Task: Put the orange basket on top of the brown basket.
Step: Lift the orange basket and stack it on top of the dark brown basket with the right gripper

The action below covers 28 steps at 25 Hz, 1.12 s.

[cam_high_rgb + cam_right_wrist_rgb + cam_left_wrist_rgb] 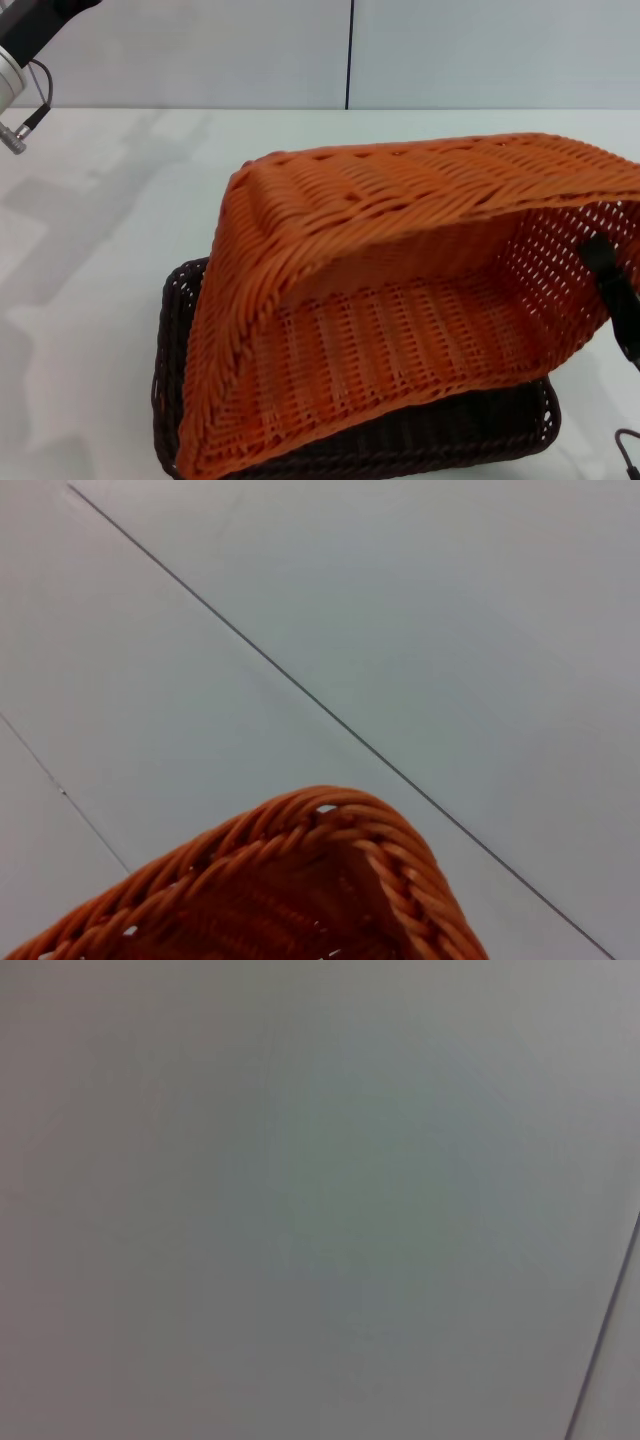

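The orange basket (400, 300) is tilted steeply, its left end low over the brown basket (480, 430) and its right end raised, with the open side facing me. The brown basket lies flat on the white table under it, showing at the left and front. My right gripper (612, 290) holds the orange basket's right wall; one black finger (603, 265) shows inside against the weave. A corner of the orange basket's rim (330, 870) fills the bottom of the right wrist view. My left arm (20, 45) is parked high at the far left, its gripper out of view.
The white table (100, 250) stretches to the left and behind the baskets. A pale wall with a dark vertical seam (350, 50) stands at the back. The left wrist view shows only a plain grey surface.
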Available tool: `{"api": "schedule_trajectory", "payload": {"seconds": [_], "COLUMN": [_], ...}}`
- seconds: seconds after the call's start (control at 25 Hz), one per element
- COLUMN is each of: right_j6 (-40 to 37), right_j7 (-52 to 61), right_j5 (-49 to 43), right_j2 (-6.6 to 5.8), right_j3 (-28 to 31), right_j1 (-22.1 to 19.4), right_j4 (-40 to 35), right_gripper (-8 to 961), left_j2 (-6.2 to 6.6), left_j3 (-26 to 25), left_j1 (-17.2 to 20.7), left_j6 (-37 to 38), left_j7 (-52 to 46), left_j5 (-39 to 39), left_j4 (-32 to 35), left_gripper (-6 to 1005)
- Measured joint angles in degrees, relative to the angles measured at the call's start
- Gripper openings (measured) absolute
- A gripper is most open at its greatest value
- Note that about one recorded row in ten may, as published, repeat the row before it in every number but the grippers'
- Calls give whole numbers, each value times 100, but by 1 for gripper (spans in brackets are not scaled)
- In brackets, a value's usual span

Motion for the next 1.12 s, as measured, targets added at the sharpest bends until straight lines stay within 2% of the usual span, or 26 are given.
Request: {"api": "schedule_trajectory", "payload": {"seconds": [0.36,0.84,1.12], "right_j6": [28,-332,-551], "right_j7": [-45,-20,0], "right_j5": [-46,-112,-188], "right_j2": [-13,-27,-41], "right_j3": [-4,-5,-4], "right_j1": [-194,3,-199], "right_j4": [81,170,235], "right_gripper": [147,148,149], "left_j2": [5,-8,-11], "left_j3": [3,3,65], "left_j1": [-37,-23,-77], "left_j6": [28,43,86], "left_j7": [0,0,-3], "left_j5": [80,79,77], "left_j4": [4,52,86], "left_gripper": [840,840,841]}}
